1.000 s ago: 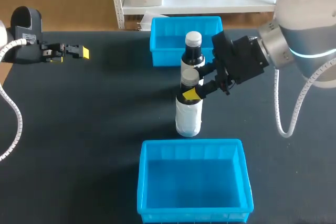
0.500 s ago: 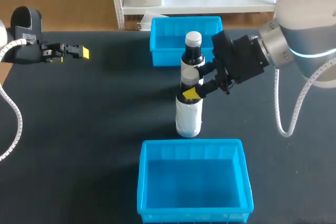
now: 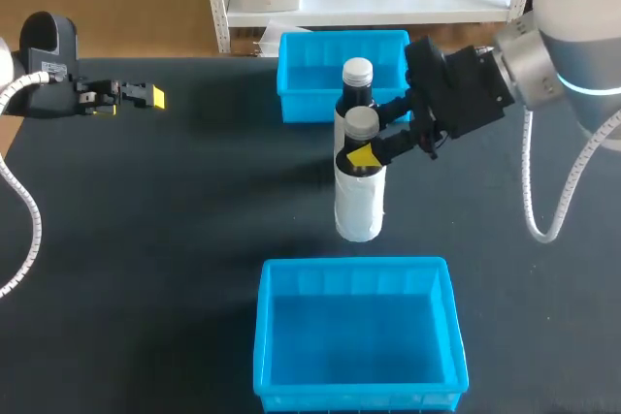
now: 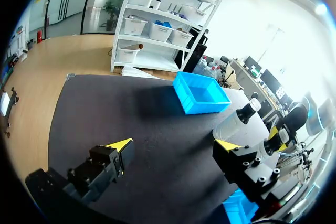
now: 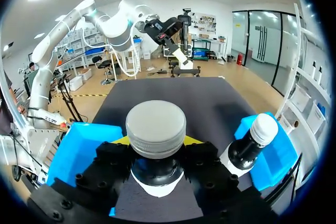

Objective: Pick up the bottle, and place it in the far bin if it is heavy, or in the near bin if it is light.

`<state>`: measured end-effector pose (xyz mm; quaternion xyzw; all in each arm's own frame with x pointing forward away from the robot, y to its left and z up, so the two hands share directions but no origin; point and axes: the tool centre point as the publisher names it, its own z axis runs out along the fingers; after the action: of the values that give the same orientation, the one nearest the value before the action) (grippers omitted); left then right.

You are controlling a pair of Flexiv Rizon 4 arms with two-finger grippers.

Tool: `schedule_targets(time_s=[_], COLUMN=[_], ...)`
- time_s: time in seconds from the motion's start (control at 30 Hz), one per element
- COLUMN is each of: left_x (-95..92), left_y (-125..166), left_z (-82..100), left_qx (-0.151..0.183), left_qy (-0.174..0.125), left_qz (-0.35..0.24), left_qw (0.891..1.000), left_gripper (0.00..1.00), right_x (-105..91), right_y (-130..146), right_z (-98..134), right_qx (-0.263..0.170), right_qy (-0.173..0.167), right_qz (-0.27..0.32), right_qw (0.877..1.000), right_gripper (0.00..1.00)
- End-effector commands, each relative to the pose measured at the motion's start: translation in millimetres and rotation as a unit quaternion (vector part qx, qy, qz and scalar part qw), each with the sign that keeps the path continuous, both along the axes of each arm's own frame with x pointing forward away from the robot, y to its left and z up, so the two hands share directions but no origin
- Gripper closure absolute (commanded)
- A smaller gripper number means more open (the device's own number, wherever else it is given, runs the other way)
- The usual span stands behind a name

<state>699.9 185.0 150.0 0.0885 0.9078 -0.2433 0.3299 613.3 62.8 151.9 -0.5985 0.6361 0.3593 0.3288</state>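
My right gripper is shut on the neck of a white-labelled bottle with a grey cap, held upright in the middle of the table. Its base looks to be just above the black table top. In the right wrist view the cap fills the space between the fingers of the right gripper. The far bin and the near bin are blue, with nothing in them. My left gripper is at the far left, away from the bottle. Seen from the left wrist, that gripper stands open with nothing between its fingers.
A second bottle, dark with a white cap, stands just behind the held one, in front of the far bin. From the right wrist this second bottle stands close beside the gripper. Bare table lies to the left of the bottles.
The held bottle has gone up and slightly right with my right gripper, away from where it stood. The left arm has kept still.
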Motion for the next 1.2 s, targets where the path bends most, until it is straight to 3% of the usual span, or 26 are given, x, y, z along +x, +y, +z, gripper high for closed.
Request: schedule_targets(time_s=[0.03,0.8,1.2], left_x=[0.0,0.0,0.0], left_y=[0.0,0.0,0.0], left_z=[0.0,0.0,0.0], left_qx=[0.000,0.000,0.000], left_qy=[0.000,0.000,0.000], left_qz=[0.000,0.000,0.000], left_qw=[1.000,1.000,1.000], left_gripper=[0.00,0.00,0.00], right_x=[-4.9,-0.5,15.0], right_y=[-7.4,-49.8,-91.8], right_z=[12.4,50.4,57.4], right_qx=[-0.003,-0.008,-0.016], right_qy=[-0.003,-0.015,-0.020], right_qz=[-0.006,-0.034,-0.058], right_qw=[1.000,0.999,0.998], right_gripper=[1.00,1.00,1.00])
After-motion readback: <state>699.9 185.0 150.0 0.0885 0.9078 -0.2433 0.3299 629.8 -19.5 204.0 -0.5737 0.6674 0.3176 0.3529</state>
